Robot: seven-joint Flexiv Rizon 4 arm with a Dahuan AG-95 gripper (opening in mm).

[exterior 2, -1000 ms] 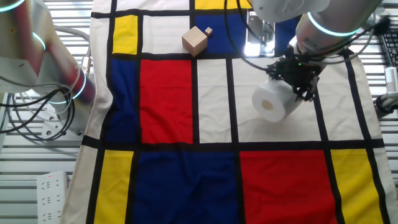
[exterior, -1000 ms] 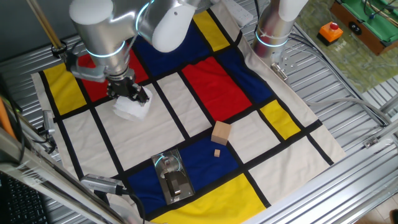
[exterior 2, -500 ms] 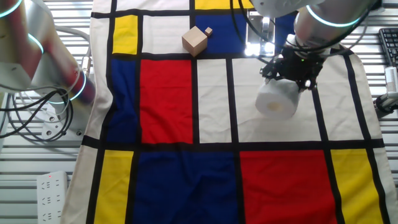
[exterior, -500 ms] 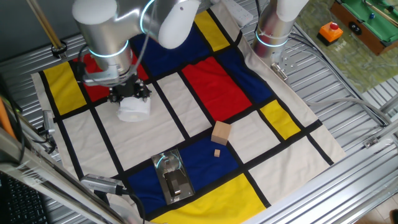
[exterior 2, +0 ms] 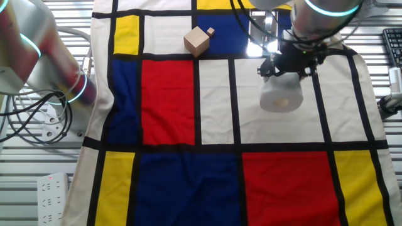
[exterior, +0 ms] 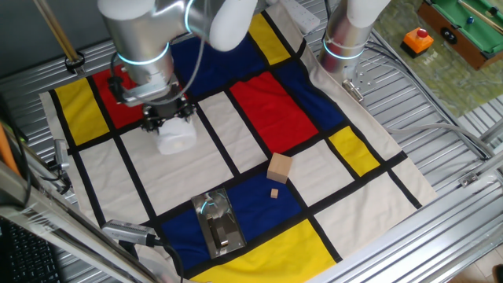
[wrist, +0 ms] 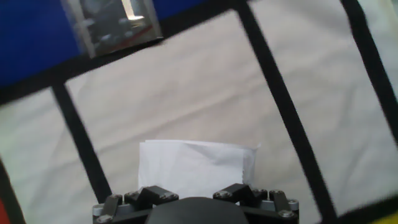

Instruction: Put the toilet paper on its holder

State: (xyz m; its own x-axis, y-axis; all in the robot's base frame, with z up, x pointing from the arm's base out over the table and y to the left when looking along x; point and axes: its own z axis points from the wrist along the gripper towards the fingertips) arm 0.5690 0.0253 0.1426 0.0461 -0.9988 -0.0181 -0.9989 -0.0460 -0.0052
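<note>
- Since a second ago the toilet paper (exterior: 175, 135) has stayed hanging under the hand (exterior: 166, 118); the arm has shifted a little up and along the cloth.
- In the other fixed view the roll (exterior 2: 281, 96) sits straight below the hand (exterior 2: 289, 64), over the white panel of the checked cloth (exterior 2: 169, 94). It looks lifted clear, but I can't confirm the gap.
- Hand state: closed onto the roll. The hand view shows the roll's white top (wrist: 196, 167) right at the finger mounts; the fingertips themselves are hidden.
- Holder (exterior: 218, 222): chrome plate and bar on the blue panel at the near edge of the desk in one fixed view, well apart from the roll. The hand view catches it at the top left (wrist: 115, 22), blurred.
- Wooden cube (exterior: 279, 167) and a small wooden piece (exterior: 274, 192) lie off to the side of the roll-to-holder line, not on it.
- Read: pickup looks done, transport is next. The roll then needs its core lined up with the holder's bar; bar direction isn't clear from these views.
- Risk: soft roll, so it may squash or slip in the grip on the way.
</note>
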